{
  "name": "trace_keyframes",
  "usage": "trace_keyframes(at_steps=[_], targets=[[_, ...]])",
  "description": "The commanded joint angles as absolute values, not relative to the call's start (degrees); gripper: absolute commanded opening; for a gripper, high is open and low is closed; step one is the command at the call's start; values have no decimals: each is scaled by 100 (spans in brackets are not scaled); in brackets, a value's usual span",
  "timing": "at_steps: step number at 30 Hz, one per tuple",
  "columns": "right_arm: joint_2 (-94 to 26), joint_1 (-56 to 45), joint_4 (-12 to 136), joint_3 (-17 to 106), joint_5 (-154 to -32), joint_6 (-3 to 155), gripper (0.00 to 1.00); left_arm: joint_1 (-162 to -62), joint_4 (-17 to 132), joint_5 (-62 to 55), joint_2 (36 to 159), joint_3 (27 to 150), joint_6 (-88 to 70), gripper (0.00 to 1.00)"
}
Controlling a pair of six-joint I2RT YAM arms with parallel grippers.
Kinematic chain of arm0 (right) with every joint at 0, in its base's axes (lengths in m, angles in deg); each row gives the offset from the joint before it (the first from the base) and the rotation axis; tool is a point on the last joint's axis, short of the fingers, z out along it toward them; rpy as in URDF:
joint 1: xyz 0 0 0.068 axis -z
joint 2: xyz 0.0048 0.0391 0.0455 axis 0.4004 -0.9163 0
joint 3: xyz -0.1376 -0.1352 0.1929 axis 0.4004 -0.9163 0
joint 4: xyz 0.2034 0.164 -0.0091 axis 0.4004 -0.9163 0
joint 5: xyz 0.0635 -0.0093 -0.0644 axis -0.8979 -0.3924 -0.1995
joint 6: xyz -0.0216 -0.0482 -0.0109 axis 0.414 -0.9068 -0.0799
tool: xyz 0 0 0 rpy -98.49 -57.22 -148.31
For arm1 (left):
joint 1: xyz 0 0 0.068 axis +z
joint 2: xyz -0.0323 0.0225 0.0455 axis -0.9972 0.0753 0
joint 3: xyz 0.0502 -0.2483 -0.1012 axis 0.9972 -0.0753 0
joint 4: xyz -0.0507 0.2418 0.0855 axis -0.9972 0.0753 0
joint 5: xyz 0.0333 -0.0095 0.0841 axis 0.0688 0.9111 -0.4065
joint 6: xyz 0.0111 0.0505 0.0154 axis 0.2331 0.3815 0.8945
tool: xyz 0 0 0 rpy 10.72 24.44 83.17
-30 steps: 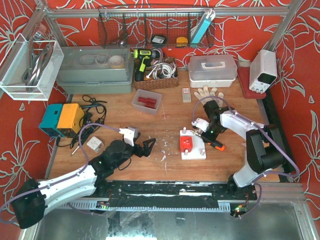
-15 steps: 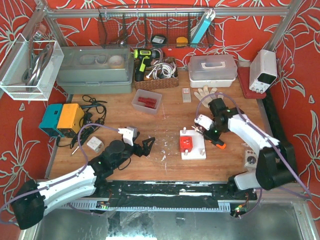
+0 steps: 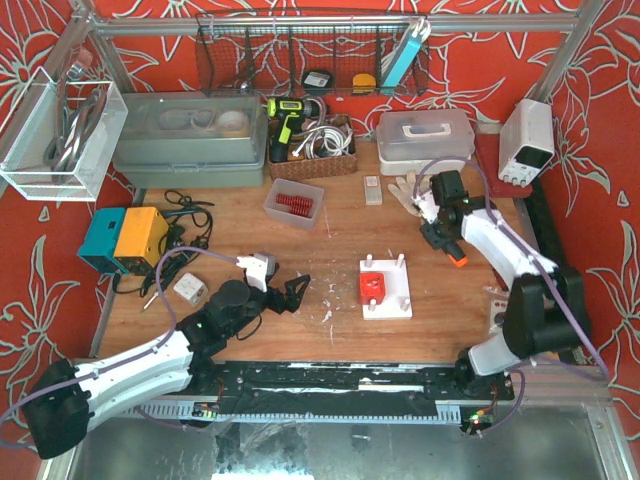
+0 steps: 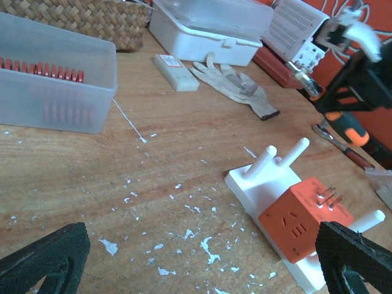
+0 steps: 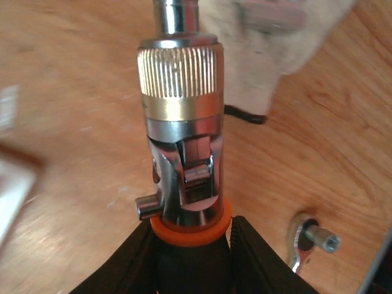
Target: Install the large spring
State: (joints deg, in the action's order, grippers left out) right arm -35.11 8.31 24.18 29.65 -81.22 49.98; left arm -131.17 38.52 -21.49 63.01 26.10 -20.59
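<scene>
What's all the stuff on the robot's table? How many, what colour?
peg board: one, white, table middle
plug block: one, orange, on peg board
basket: one, woven brown, back middle
spring bin: one, clear, red springs, near basket
glove: one, white, back right
lidded box: one, white, behind the glove
power supply: one, white, far right
tub: one, grey, back left
screwdriver: one, orange-black handle, held at right
left gripper: one, black, open, left of peg board
right gripper: one, black, shut on screwdriver

Glossy metal screwdriver (image 5: pixel 178 86); glove (image 5: pixel 263 43) probably cloth.
</scene>
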Motion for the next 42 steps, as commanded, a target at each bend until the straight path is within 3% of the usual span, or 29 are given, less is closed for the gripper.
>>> trace_keyframes(at_steps=[1, 11, 17, 28, 34, 42], targets=[[-4363, 1049, 2663, 3643, -6871, 5743, 5, -13160, 3726, -1993, 6448, 2698, -1895, 100], [-5870, 1453, 2195, 4685, -6325, 6873, 11, -13165, 3630, -1653, 6761, 2831, -1764, 100], [-6175, 2045, 2015, 4797, -6844, 7543, 15, -13165, 3607, -1661, 6676, 2791, -1789, 100], [-6736, 2180, 1621, 5212, -6866, 7599, 37, -13165, 3657, -1728, 6702, 2825, -1752, 100], [-6242, 2165, 1493, 5114, -6895, 7534, 61, -13169, 3700, -1806, 6691, 2826, -1748, 100], [-4741, 1716, 1646, 4433, -7784, 7801, 67, -13171, 3849, -1943, 6922, 2960, -1733, 100]])
